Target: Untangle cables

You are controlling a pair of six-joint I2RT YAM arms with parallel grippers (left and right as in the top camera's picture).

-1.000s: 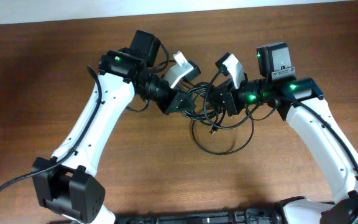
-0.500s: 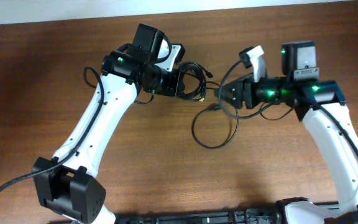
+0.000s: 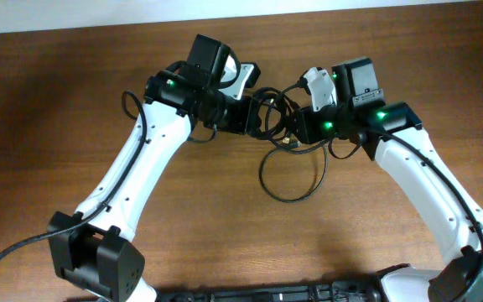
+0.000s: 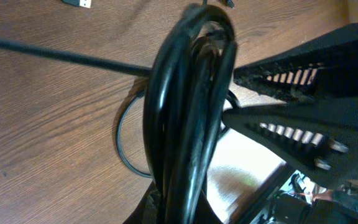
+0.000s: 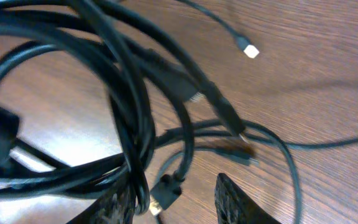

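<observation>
While the left gripper (image 3: pixel 248 116) clenched the coiled cable bundle (image 3: pixel 268 109) at the far middle of the table (image 3: pixel 49 101), the right gripper (image 3: pixel 295 127) sat just right of it with fingers spread. It was the nearer arm to the loose loop (image 3: pixel 290 195) trailing toward the near side.

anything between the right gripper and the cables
Nothing visible does. The cables hang right at the right gripper, with some strands passing between its open fingers. The left gripper grips them from the opposite side, out of the path.
</observation>
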